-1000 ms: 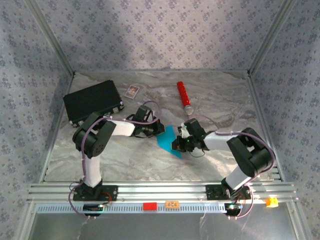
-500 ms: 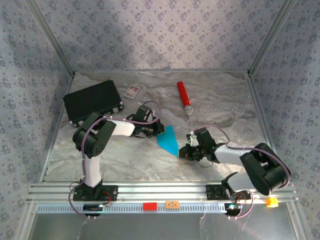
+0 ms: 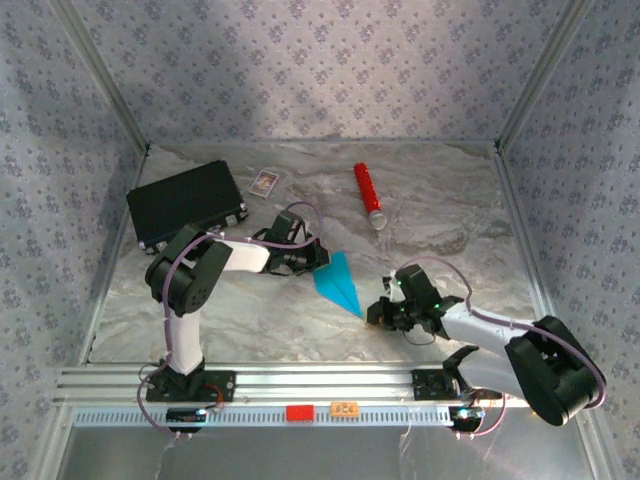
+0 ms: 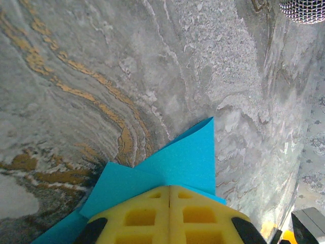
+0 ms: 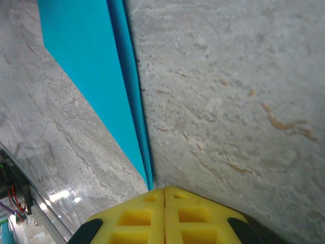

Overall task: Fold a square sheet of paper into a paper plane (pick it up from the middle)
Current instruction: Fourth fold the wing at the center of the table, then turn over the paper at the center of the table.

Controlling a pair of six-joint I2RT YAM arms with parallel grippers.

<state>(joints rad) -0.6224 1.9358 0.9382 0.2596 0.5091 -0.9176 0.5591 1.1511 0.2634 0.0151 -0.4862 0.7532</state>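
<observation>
The paper plane [image 3: 339, 281] is a slim cyan dart pointing toward the near right, mid-table. My left gripper [image 3: 321, 257] is shut on its wide far end; in the left wrist view the yellow fingertips [image 4: 169, 187] pinch the layered cyan flaps [image 4: 188, 157]. My right gripper [image 3: 373, 315] is slightly open at the dart's pointed tip. In the right wrist view the folded edge [image 5: 129, 86] runs down to the fingertips [image 5: 165, 189], just left of their seam. Whether the tip is pinched there I cannot tell.
A black rectangular case [image 3: 186, 203] lies at the far left, a small white card [image 3: 265, 181] beside it. A red cylinder [image 3: 368, 195] lies at the far centre. The aluminium rail [image 3: 320, 383] borders the near edge; patterned walls close in the table.
My right gripper slid along the paper from its middle to the pointed tip, toward the near right, its arm swinging outward. The dart looks slimmer. The left gripper stayed put.
</observation>
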